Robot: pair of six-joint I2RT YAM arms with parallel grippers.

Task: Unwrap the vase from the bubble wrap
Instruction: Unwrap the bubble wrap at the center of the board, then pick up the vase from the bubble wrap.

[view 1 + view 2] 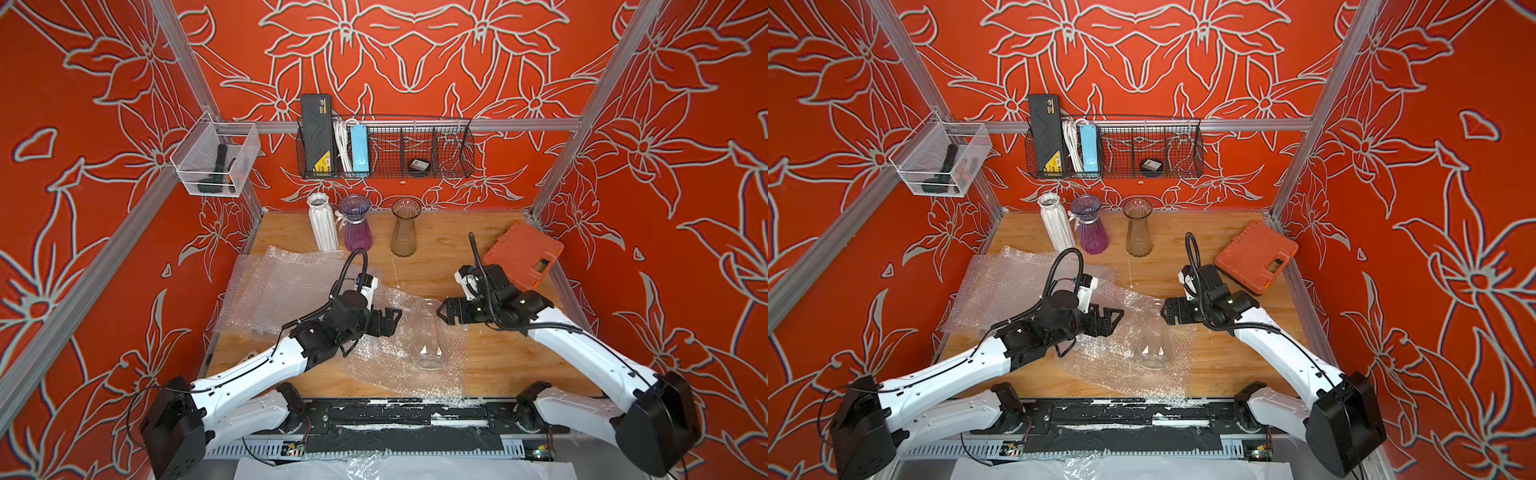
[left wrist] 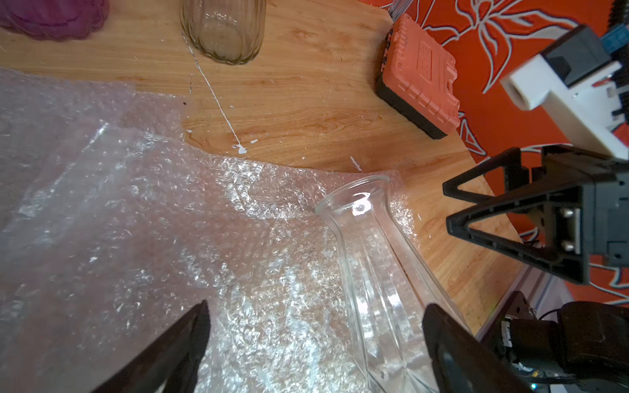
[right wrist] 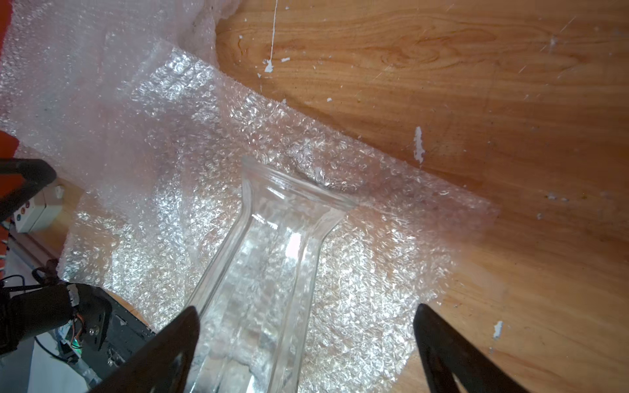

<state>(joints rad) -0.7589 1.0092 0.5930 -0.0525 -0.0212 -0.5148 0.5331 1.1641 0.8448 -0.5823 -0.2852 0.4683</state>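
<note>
A clear glass vase (image 1: pixel 426 336) (image 1: pixel 1152 336) lies on its side, bare, on a spread sheet of bubble wrap (image 1: pixel 374 361) (image 1: pixel 1096 365) at the front middle of the table, mouth toward the back wall. My left gripper (image 1: pixel 392 322) (image 1: pixel 1115 322) hovers just left of the vase, jaws wide apart. In the left wrist view the vase (image 2: pixel 374 272) runs close beside one finger of my left gripper (image 2: pixel 316 306). My right gripper (image 1: pixel 441 312) (image 1: pixel 1165 311) is open at the vase's neck from the right. Its wrist view shows the vase (image 3: pixel 265 272) beside one finger of the right gripper (image 3: pixel 306 306).
A second bubble wrap sheet (image 1: pixel 274 286) lies at the table's left. A white ribbed vase (image 1: pixel 322 224), a purple vase (image 1: pixel 355 224) and an amber glass vase (image 1: pixel 405 226) stand along the back. An orange tool case (image 1: pixel 523 255) lies at the back right.
</note>
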